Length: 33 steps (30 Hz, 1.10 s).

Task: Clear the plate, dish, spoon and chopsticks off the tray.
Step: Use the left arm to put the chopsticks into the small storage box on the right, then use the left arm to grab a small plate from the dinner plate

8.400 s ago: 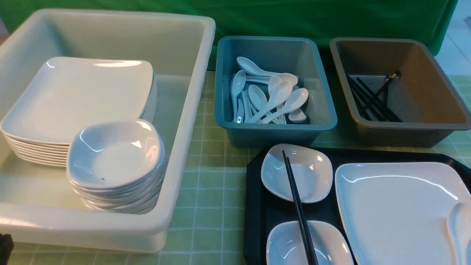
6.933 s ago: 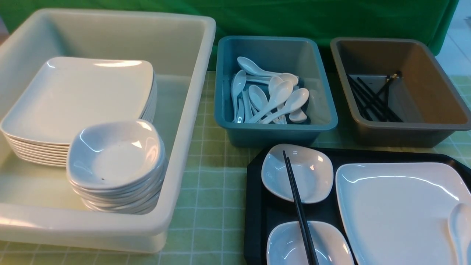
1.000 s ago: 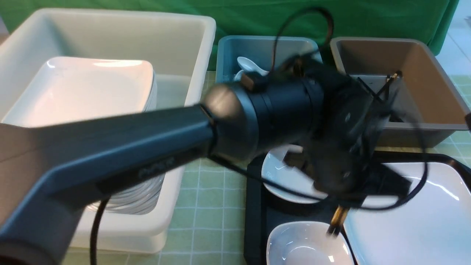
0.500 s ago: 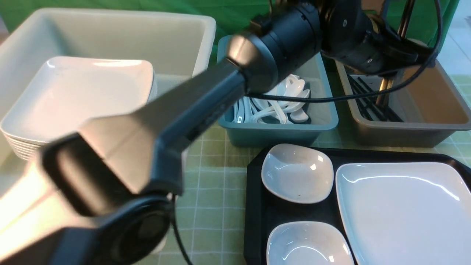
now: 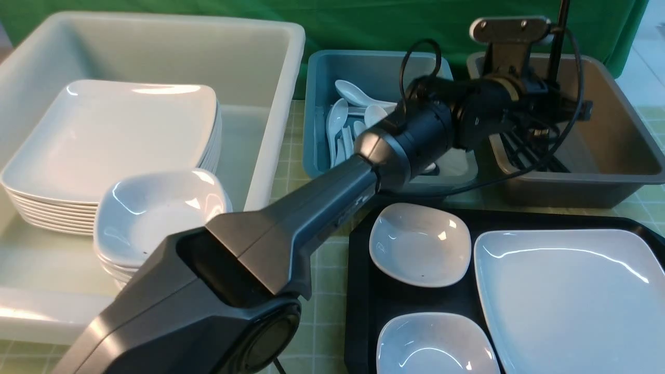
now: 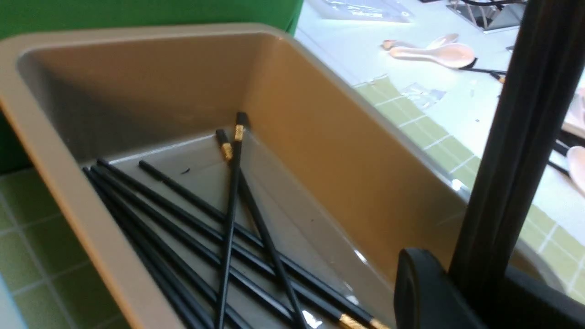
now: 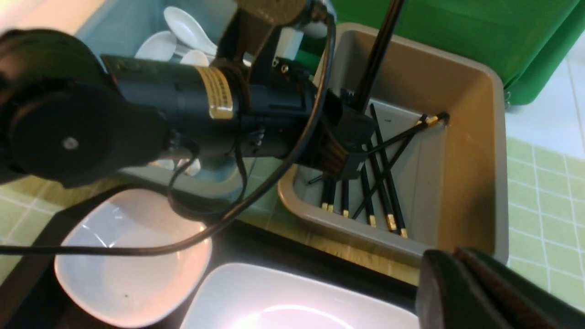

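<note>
Chopsticks [image 5: 558,36] near upright in L gripper [image 7: 355,119]. I read the long axis as 12–6 in front view, top end out of frame at 12, lower end hidden behind the wrist. The pair hangs over the brown tub [image 5: 571,179], at 12 o'clock off the tray [image 5: 358,291]; loose sticks [image 6: 192,228] on tub floor.

Vs approx 8 s back: the pair lay across the two small dishes [image 5: 420,244] on the tray, now lifted off.

L fingers clamped on the pair, most visible length above them. R gripper [image 7: 450,260]: fingers together, I see nothing btwn them. Plate [image 5: 571,301] on tray, 3 o'clock of dishes.
</note>
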Available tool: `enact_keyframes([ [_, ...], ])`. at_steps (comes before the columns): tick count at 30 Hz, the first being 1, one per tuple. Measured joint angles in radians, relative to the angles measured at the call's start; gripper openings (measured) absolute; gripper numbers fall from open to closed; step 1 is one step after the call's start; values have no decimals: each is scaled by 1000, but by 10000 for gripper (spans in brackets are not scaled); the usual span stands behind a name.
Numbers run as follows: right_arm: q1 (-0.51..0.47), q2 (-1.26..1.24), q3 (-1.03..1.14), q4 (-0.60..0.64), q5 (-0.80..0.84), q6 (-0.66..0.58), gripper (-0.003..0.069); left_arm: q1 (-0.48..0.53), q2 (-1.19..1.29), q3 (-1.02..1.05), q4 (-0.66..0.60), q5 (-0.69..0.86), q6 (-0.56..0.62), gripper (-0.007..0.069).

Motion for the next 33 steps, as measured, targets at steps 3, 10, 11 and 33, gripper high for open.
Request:
enact_keyframes([
  [3,0,0,1,-8,2,0,11,1,14,0,0,1,1,63],
  [10,0,0,1,-35,-6,24,11,1,30,0,2,41,4,95],
  [11,0,0,1,-36,-6,27,11,1,34,0,8,65,4,118],
  [33,0,-1,1,-42,54,22,11,6,-384,159,-19,843,78,-11],
])
